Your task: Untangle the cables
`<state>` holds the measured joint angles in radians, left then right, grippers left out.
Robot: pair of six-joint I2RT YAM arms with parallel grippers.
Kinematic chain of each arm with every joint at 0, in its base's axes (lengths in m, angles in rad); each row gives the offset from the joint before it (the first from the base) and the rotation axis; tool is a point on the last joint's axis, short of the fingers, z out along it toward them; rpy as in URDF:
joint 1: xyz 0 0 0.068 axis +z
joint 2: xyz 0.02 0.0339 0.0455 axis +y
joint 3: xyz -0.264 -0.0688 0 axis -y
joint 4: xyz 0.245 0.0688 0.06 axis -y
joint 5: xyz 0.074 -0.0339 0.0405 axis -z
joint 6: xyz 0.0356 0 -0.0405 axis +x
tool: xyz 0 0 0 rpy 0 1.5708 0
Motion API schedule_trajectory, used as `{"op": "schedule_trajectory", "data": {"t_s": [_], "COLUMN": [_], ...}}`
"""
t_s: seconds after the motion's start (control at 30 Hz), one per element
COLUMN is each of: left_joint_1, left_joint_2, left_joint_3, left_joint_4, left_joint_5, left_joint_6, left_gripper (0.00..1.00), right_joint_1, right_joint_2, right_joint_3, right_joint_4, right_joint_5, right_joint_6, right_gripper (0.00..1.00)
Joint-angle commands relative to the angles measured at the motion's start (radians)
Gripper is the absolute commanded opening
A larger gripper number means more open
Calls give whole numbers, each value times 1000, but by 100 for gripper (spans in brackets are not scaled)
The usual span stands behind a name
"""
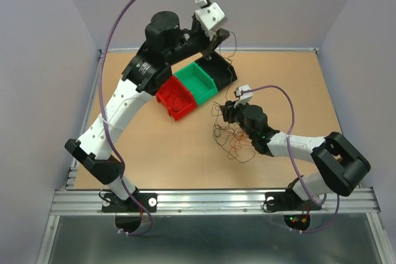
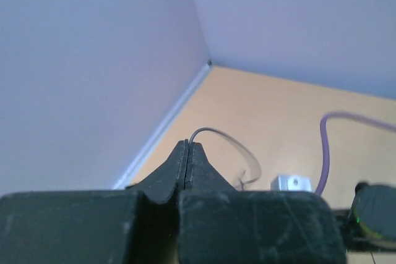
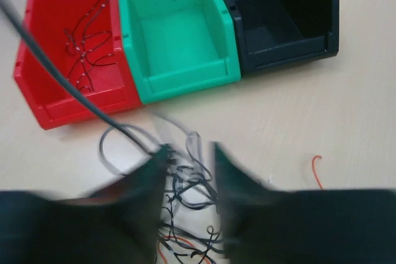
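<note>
Cables [image 1: 232, 140] tangle on tan tabletop [image 1: 173, 165] between lilac walls [image 1: 37, 29]; left fingers [image 2: 174, 172] pinch one, right fingers [image 3: 238, 174] parted.

The left arm [image 1: 117, 112] reached up and forward with its wrist lifted high. The left gripper [image 2: 187, 148] had its jaws pressed flat together, pinching a thin cable [image 2: 226, 137] at the tips. The right arm [image 1: 303, 146] lay low, elbow bent, stretched toward the middle. The right gripper [image 3: 190, 156] was nearly level, its blurred fingers [image 3: 232, 171] standing apart.
</note>
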<state>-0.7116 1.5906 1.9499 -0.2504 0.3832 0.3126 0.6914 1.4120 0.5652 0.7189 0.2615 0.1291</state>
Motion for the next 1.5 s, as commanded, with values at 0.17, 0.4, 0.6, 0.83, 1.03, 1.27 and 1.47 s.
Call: {"op": "schedule_trajectory", "data": {"t_s": [0.17, 0.4, 0.6, 0.83, 1.03, 1.27, 1.47], "left_joint_1": [32, 386, 408, 391, 273, 98, 41], "left_joint_2": [-30, -151, -254, -316, -330, -334, -241], "left_joint_3": [373, 267, -107, -557, -785, -876, -849], "left_joint_4": [175, 328, 473, 715, 726, 591, 528], "left_joint_5": [-660, -726, -407, 147, 482, 519, 434], "left_joint_6": [-82, -302, -308, -350, -137, 52, 112], "left_gripper": [0, 0, 0, 0, 0, 11, 34], "right_joint_1": [-10, -33, -49, -49, -52, -50, -50], "right_joint_2": [3, -59, -349, -590, -526, -392, -347], "right_joint_3": [84, 224, 115, 18, 47, 102, 116], "right_joint_4": [99, -535, -526, -550, -552, -513, -475], "right_joint_5": [60, 424, 354, 139, -8, -86, -128], "right_joint_6": [56, 216, 248, 170, 121, 110, 113], "right_gripper": [2, 1, 0, 1, 1, 0, 0]}}
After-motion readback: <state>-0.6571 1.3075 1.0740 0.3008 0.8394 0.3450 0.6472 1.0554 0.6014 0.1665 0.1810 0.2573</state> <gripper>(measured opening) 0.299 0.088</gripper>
